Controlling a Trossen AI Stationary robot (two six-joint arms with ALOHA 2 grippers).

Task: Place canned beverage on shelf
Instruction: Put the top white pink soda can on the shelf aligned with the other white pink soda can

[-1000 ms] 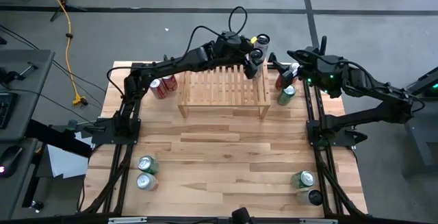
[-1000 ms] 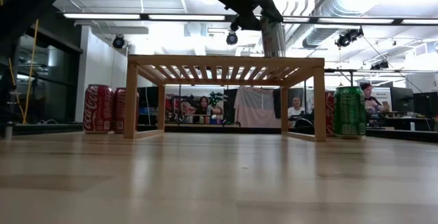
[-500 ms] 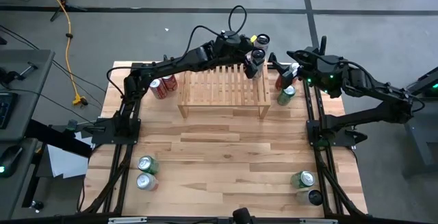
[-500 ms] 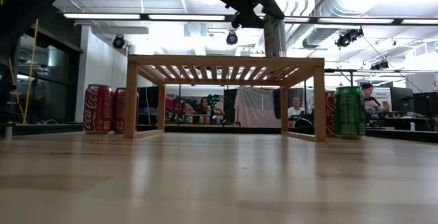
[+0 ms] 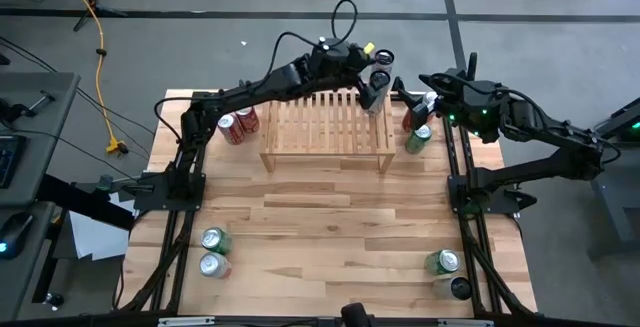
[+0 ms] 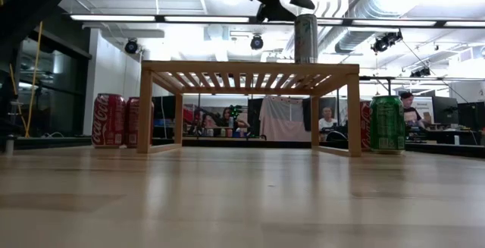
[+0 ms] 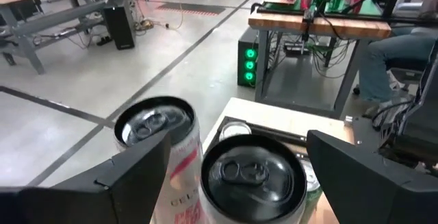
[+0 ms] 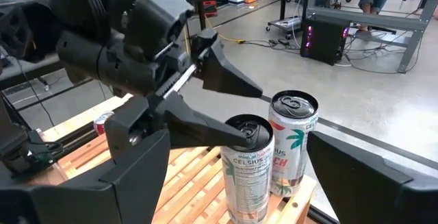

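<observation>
The left gripper (image 5: 372,64) hovered just above the far right corner of the shelf (image 5: 327,127), its fingers (image 8: 226,133) spread apart and holding nothing. Directly below them a slim silver can (image 8: 248,167) stood upright on the slatted top, free of the gripper. A second slim can (image 8: 293,146) with a palm print stood right beside it, farther toward the back edge. The low view showed the silver can (image 6: 306,39) upright on the shelf's top with the gripper above it.

The right gripper (image 5: 409,99) waited near the shelf's right end, its fingers open and empty, beside a green can (image 5: 417,139) and a red can (image 5: 411,117) on the table (image 5: 330,227). Two red cans (image 5: 238,125) stood left of the shelf.
</observation>
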